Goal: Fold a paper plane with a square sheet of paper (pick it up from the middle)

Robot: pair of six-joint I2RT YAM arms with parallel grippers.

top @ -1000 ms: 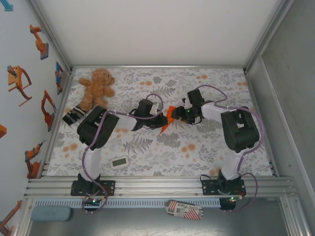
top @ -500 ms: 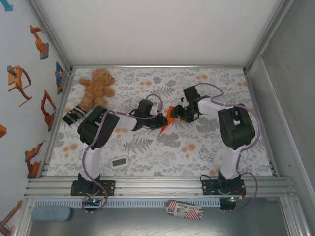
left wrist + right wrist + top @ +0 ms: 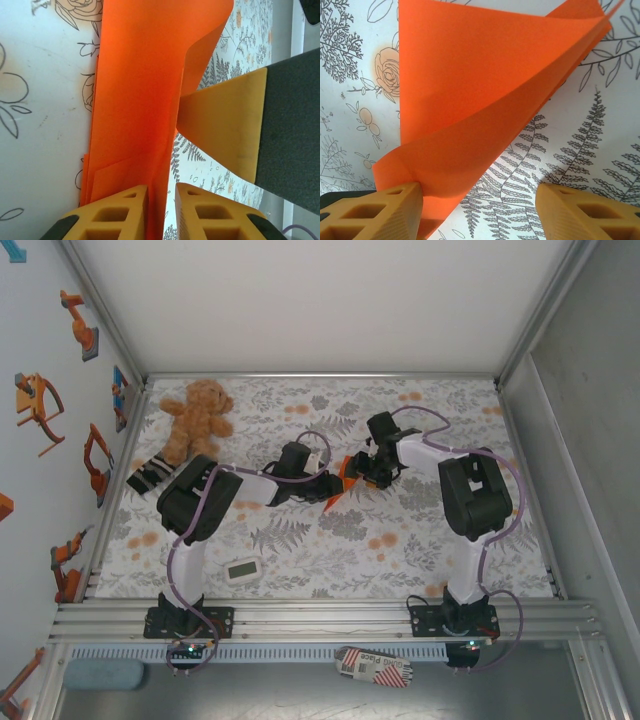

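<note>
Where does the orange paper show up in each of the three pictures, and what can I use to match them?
Top external: the orange paper is near the middle of the fern-printed table cover.
Left wrist: the paper runs up the centre from between the left fingers.
Right wrist: the paper spreads across the upper centre, touching one of the right fingers.
Shared landmark: the fern print lying under the paper.

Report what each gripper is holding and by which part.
The folded orange paper stands, at its near end, between the fingers of the left gripper; whether they pinch it cannot be told. The right gripper is open, one finger just touching the paper.
</note>
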